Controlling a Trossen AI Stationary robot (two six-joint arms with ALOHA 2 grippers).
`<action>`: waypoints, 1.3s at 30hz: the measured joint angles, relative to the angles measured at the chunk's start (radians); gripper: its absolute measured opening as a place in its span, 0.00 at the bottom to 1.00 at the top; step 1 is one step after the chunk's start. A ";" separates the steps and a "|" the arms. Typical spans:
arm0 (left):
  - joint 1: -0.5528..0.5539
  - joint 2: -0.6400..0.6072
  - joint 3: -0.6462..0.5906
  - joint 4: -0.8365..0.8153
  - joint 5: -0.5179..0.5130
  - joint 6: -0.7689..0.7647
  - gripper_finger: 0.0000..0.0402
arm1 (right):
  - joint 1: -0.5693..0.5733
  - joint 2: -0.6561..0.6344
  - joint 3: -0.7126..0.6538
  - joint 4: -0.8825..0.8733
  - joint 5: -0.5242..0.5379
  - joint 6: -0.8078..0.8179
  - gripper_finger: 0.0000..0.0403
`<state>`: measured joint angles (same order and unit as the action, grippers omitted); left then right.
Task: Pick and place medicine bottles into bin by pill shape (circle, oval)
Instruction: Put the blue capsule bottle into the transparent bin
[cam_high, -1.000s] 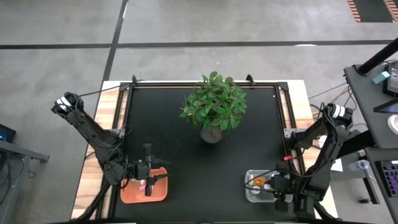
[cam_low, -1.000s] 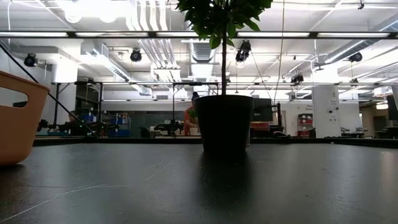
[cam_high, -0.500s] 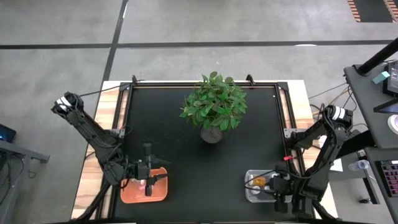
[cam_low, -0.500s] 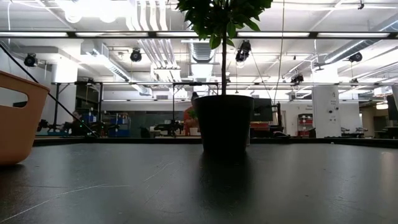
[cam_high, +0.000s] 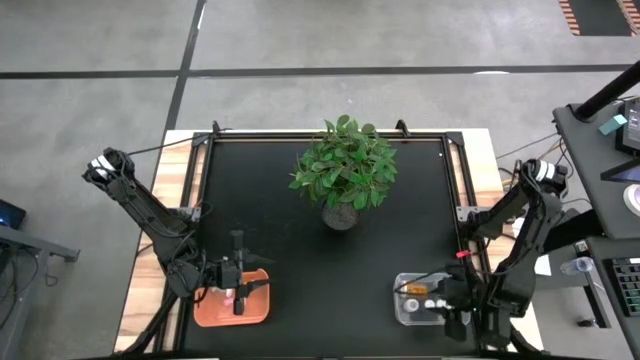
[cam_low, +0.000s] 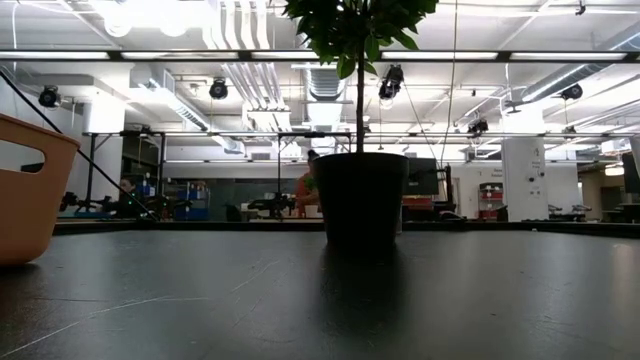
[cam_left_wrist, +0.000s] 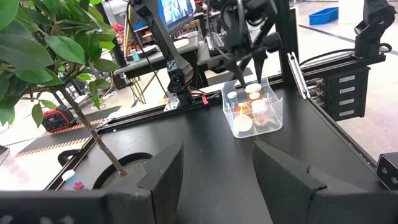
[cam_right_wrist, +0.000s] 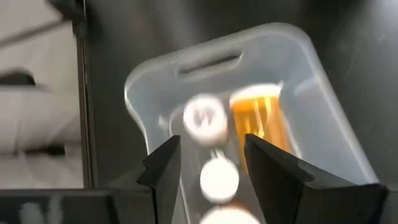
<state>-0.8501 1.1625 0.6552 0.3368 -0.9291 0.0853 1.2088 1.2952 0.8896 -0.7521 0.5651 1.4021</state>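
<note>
The clear bin (cam_high: 420, 299) stands at the table's near right and holds several medicine bottles: an orange one (cam_right_wrist: 264, 118) and white-capped ones (cam_right_wrist: 204, 118). My right gripper (cam_right_wrist: 209, 167) hovers open just above this bin, pointing steeply down, with nothing between its fingers. The left wrist view shows the same clear bin (cam_left_wrist: 252, 111) under that gripper (cam_left_wrist: 247, 59). The orange bin (cam_high: 233, 298) stands at the near left with a small pinkish bottle (cam_high: 228, 296) in it. My left gripper (cam_high: 237, 290) is over the orange bin, pointing nearly level, open and empty (cam_left_wrist: 216, 167).
A leafy potted plant (cam_high: 344, 172) stands at the middle of the black table, toward the far edge; its dark pot (cam_low: 358, 195) fills the centre of the low view. The orange bin's wall (cam_low: 30, 190) shows at that view's left. Bare table lies between the two bins.
My right gripper has lifted and drawn back a little toward the table's near right corner above the clear bin, so that white-capped bottles in the bin now show beside it.
</note>
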 joint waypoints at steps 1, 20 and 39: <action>0.000 0.000 0.000 0.000 0.000 0.000 0.44 | -0.006 -0.009 0.009 -0.013 0.021 0.008 0.42; 0.006 -0.002 0.001 -0.003 -0.005 0.059 0.44 | -0.473 -0.038 0.077 -0.027 0.185 -0.517 0.26; 0.006 -0.110 0.001 -0.003 -0.034 0.302 0.44 | -0.963 -0.567 -0.290 0.197 0.114 -0.770 0.13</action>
<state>-0.8436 1.0525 0.6559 0.3334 -0.9635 0.3872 0.2455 0.7282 0.5999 -0.5547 0.6792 0.6323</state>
